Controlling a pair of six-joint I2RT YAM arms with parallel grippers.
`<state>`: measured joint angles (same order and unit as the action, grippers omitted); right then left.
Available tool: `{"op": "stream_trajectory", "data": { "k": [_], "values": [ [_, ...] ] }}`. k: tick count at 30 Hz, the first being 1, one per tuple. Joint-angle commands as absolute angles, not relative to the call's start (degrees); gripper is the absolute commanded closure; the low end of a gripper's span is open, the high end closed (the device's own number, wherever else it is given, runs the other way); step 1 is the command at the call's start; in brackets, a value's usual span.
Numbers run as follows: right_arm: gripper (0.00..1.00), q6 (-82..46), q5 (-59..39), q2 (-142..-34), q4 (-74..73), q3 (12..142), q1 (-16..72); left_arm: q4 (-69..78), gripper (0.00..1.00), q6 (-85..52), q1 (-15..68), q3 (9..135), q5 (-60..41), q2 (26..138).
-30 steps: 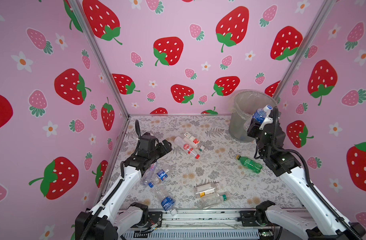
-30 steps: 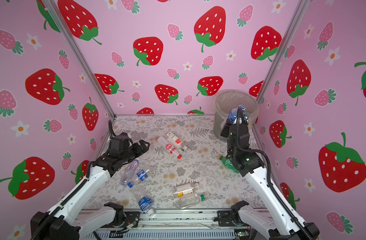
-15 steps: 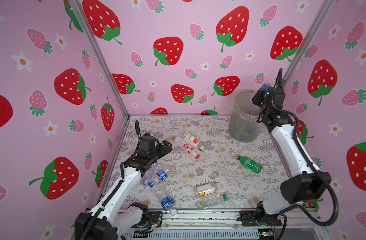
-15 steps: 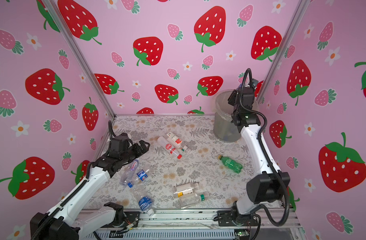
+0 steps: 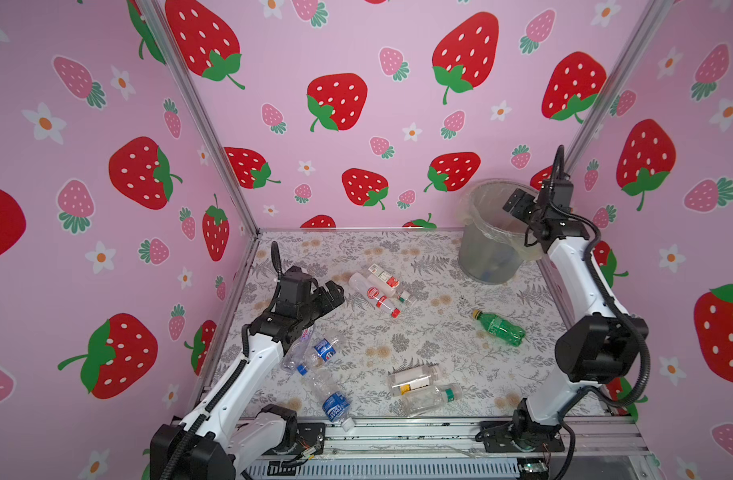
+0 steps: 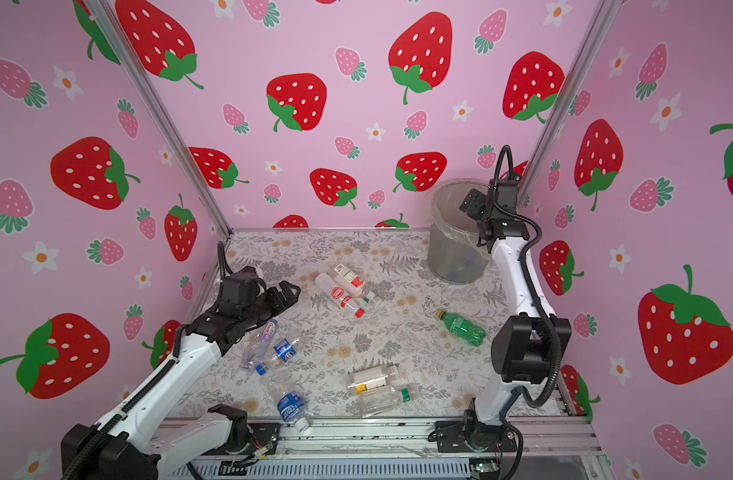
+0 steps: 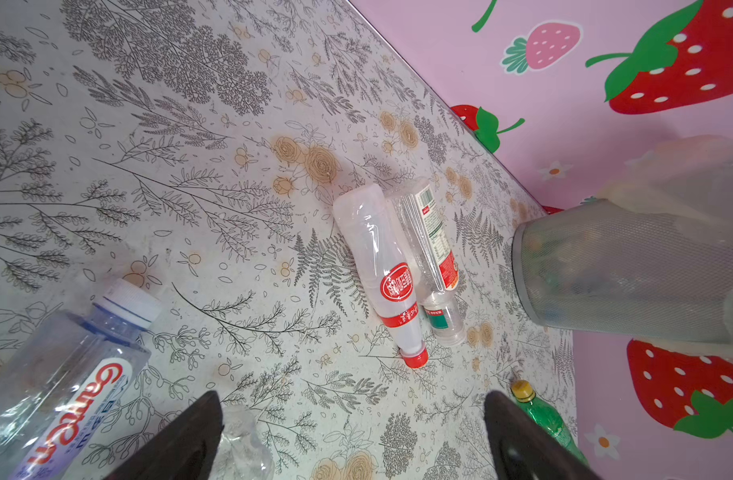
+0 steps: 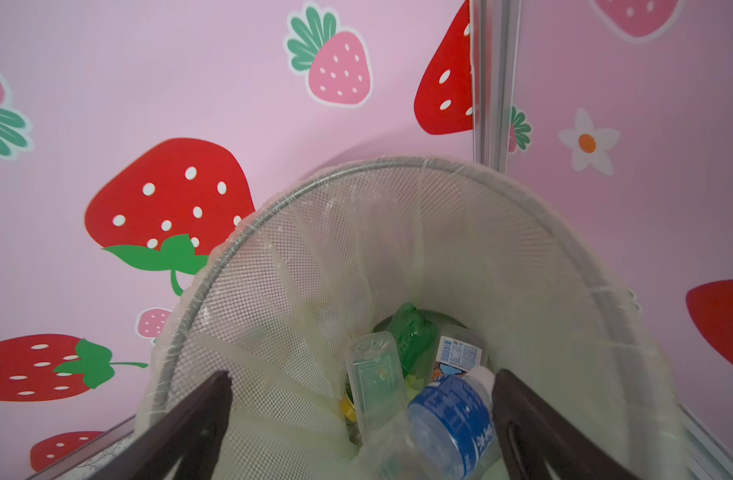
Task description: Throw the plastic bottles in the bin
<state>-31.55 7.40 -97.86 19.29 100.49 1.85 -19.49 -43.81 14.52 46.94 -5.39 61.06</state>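
Observation:
The bin [image 5: 485, 249] [image 6: 452, 253] stands at the table's back right corner. My right gripper [image 5: 518, 203] [image 6: 472, 203] [image 8: 362, 376] hangs open above its rim, holding nothing. Below the jaws a blue-labelled bottle [image 8: 452, 419] lies inside the bin on a clear bottle [image 8: 373, 374] and a green one [image 8: 410, 332]. My left gripper [image 5: 331, 293] [image 6: 287, 291] [image 7: 352, 397] hovers open over the table's left side, empty. Two red-and-white labelled bottles [image 5: 375, 293] [image 7: 393, 274] lie just beyond it. A green bottle [image 5: 499, 328] lies on the right.
Clear and blue-labelled bottles [image 5: 323, 349] lie beside my left forearm, another [image 5: 333, 401] sits at the front edge, and two clear bottles [image 5: 412, 378] rest at front centre. Pink strawberry walls close in three sides. A metal rail [image 5: 398, 432] runs along the front.
My right arm lifted the blue-labelled bottle over the bin and its jaws opened; the bottle now lies inside the bin. The left arm has not moved.

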Motion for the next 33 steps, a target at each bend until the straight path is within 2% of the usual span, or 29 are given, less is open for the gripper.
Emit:
{"op": "stream_trajectory", "data": {
  "k": [1, 7, 9, 13, 17, 24, 28, 33],
  "values": [
    [0.01, -30.9, 5.8, -93.4, 16.1, 99.6, 0.0, -19.0, 0.00, -43.7, 14.8, 46.9, -5.1, 61.6],
    [0.00, -30.8, 8.9, -90.3, 20.9, 98.1, -2.8, -18.1, 0.00, -44.1, 14.8, 45.9, -5.1, 61.6],
    [0.03, -31.9, 9.1, -89.8, 21.9, 96.5, -4.8, -17.8, 0.00, -44.3, 14.8, 45.6, -5.2, 61.6],
    [0.04, -34.5, 5.5, -90.1, 20.1, 92.8, -9.4, -17.7, 0.00, -43.8, 14.9, 45.7, -5.4, 62.0],
    [0.03, -35.9, 2.5, -92.5, 17.0, 91.2, -11.8, -17.8, 0.01, -43.6, 14.8, 45.7, -5.8, 62.5],
    [0.06, -36.7, 0.2, -99.0, 17.0, 95.6, -13.1, -18.2, 0.01, -43.2, 14.9, 45.3, -4.8, 61.7],
    [0.13, -37.1, -1.5, -103.1, 18.4, 99.5, -13.1, -18.1, 0.01, -43.2, 14.9, 45.1, -4.5, 61.9],
    [0.34, -37.9, -3.6, -104.9, 18.4, 101.1, -12.9, -18.0, 0.01, -43.1, 14.9, 45.3, -4.5, 62.4]
  ]
}}
